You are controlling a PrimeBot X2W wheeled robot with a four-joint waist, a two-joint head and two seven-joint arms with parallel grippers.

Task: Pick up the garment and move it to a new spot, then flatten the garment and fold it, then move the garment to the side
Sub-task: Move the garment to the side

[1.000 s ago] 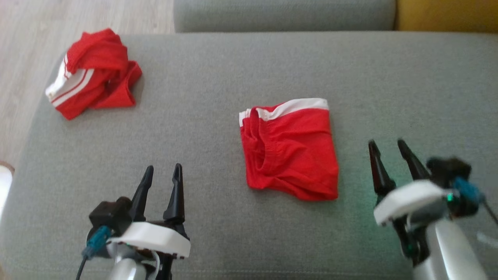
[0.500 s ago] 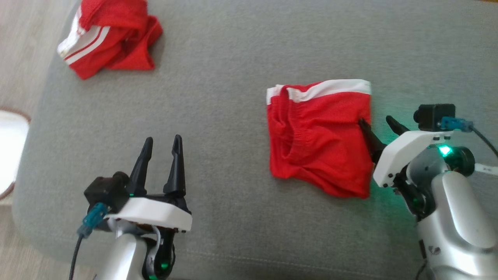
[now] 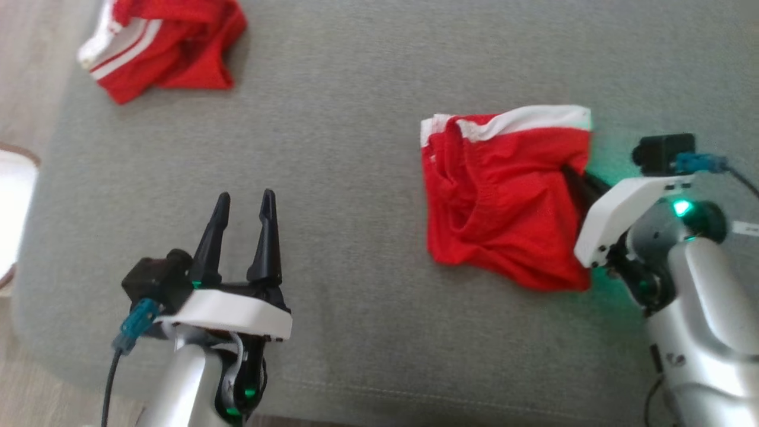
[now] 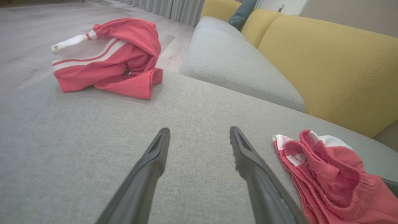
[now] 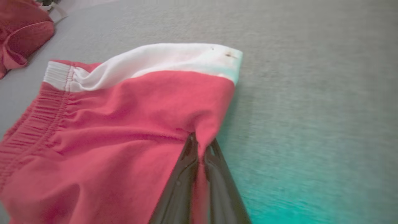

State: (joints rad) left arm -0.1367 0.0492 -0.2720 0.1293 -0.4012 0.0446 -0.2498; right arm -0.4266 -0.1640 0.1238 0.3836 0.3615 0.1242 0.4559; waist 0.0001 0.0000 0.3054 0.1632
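Note:
The garment [image 3: 504, 196] is a folded pair of red shorts with a white stripe, lying on the grey sofa seat [image 3: 356, 148] right of centre. My right gripper [image 3: 572, 176] is shut on the garment's right edge; the right wrist view has red cloth [image 5: 124, 124] pinched between the closed fingertips [image 5: 202, 144]. At the lower left my left gripper [image 3: 244, 204] stands open above bare cushion, well apart from the garment. In the left wrist view the garment [image 4: 326, 174] lies right of the spread fingers [image 4: 155, 155].
A second red garment with white stripes [image 3: 160, 50] lies crumpled at the seat's far left corner, seen too in the left wrist view [image 4: 108, 59]. A yellow backrest [image 4: 326, 68] and grey cushion [image 4: 236, 68] stand beyond. Wooden floor [image 3: 24, 71] runs along the left edge.
My right gripper reached the garment's right edge and shut on it, bunching the cloth a little. The head camera shifted, so the whole scene moved. The left gripper stayed open.

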